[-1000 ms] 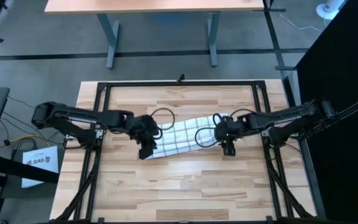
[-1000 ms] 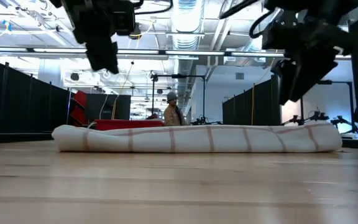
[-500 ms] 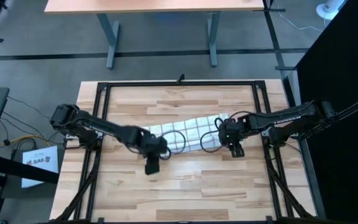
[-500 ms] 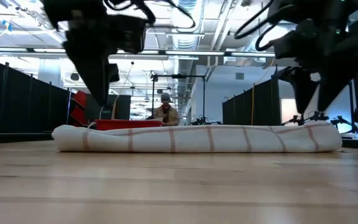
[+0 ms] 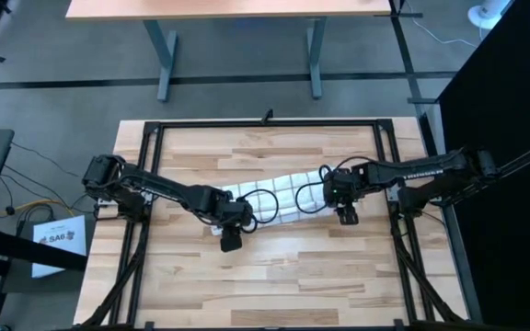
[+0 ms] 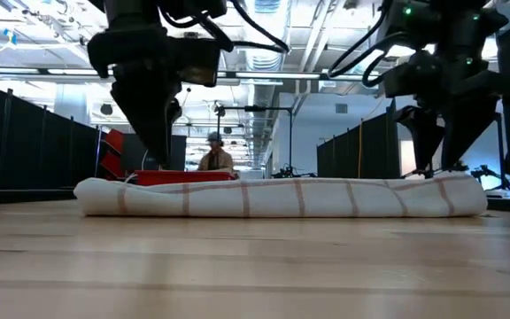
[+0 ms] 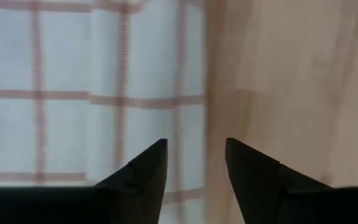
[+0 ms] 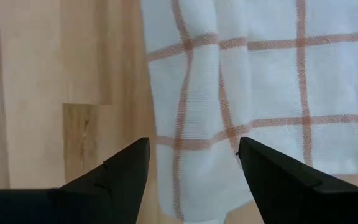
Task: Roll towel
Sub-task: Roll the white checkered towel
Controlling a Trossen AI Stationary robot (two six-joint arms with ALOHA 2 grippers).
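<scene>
Towel [image 5: 279,197] is lying folded into a long flat strip across the middle of the wooden worktop [image 5: 274,267]. Left claw [image 5: 231,242] is hovering open over its left end; right claw [image 5: 347,216] is hovering open over its right end.

The left arm reaches in from the table's left side with its gripper [image 5: 231,241] pointed down, fingers [image 7: 143,180] parted, while the right arm reaches from the right side, its gripper [image 5: 346,216] also pointed down with fingers [image 8: 124,174] spread wide.
</scene>
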